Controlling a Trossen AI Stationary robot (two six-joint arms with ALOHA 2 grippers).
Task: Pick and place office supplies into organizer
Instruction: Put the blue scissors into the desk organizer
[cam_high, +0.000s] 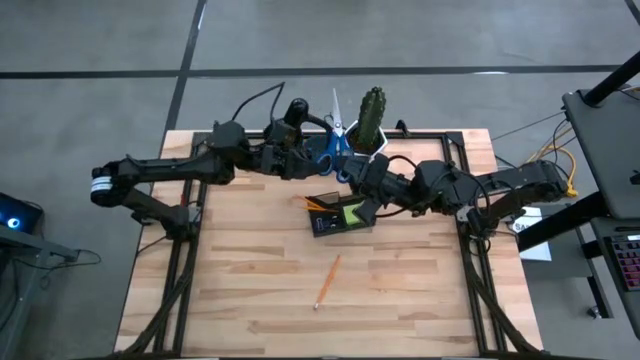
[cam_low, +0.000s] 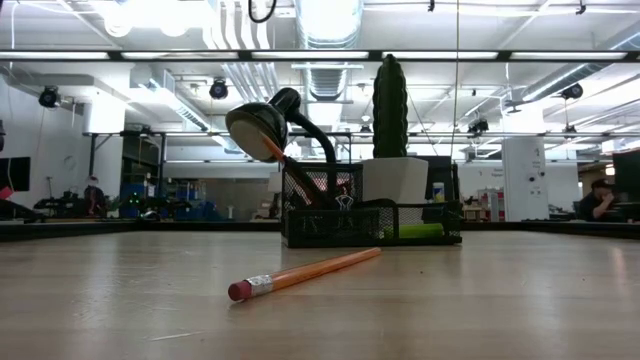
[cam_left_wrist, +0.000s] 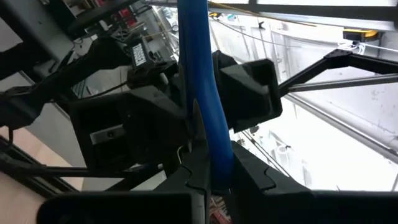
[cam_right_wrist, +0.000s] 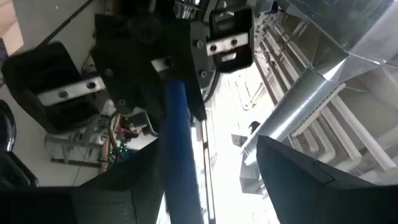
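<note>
The blue-handled scissors (cam_high: 334, 140) are held up off the table at the far edge, about twelve o'clock from the organizer (cam_high: 339, 214), their silver blades pointing away past the table's rim. The left gripper (cam_high: 312, 158) has its jaws pressed together on the blue handle, which shows in the left wrist view as a blue bar (cam_left_wrist: 202, 93) running up from between the dark fingers (cam_left_wrist: 245, 171). The right gripper (cam_high: 352, 172) is just beside it, at about four o'clock from the scissors, with its jaws part open; in the right wrist view the blue handle (cam_right_wrist: 180, 155) stands between its two fingers (cam_right_wrist: 298, 180), and whether they touch it cannot be told.

The organizer sits near the middle of the table, a dark tray holding a lime-green sticky pad (cam_high: 352, 211) on its right side and an orange pencil (cam_high: 318, 203) at its left end. In the low view its mesh wall (cam_low: 320, 215) shows with the green pad (cam_low: 415, 231) inside.

A second orange pencil (cam_high: 327, 281) lies alone on the bare wood at six o'clock from the organizer, well apart from it, eraser end toward the near edge (cam_low: 300, 273).

At twelve o'clock behind the organizer stand a potted cactus (cam_high: 371, 120) in a white pot and, to its left, a black desk lamp (cam_high: 296, 110).
</note>
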